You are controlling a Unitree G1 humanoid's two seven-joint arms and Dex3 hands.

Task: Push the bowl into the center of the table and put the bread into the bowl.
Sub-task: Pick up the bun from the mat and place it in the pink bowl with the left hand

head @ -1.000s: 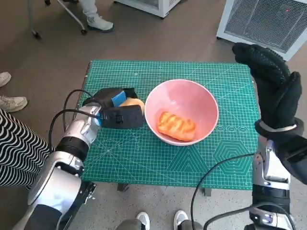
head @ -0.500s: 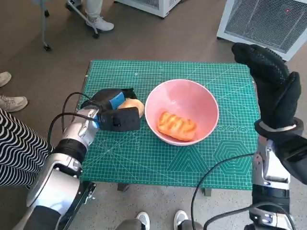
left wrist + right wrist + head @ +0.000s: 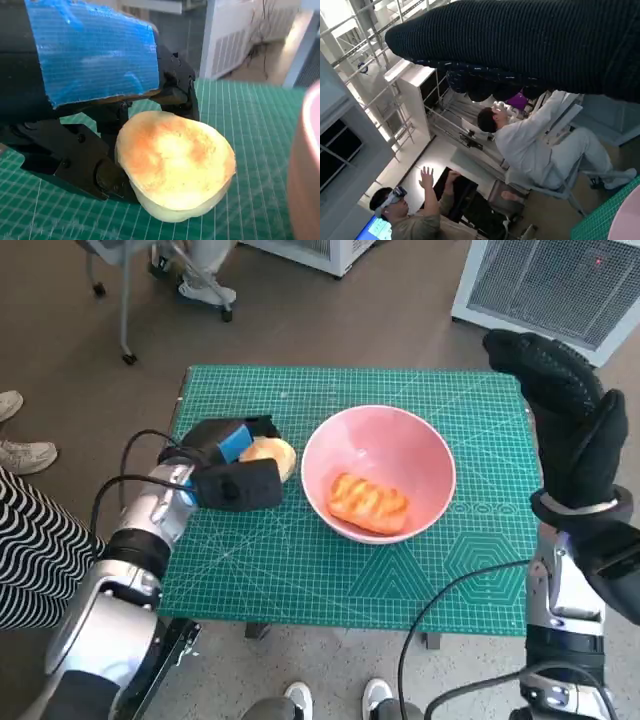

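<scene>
beside the bowl (image 3: 378, 474), left hand (image 3: 228, 462) grips bread (image 3: 268, 453).

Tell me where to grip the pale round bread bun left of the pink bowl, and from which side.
Take the pale round bread bun across its curved sides, coming from the edge away from the pink bowl. It is held tilted in the left hand, and its broad top gives no hold. The left hand is already against that side, fingers touching the bun. The raised right hand looks worse placed.
</scene>
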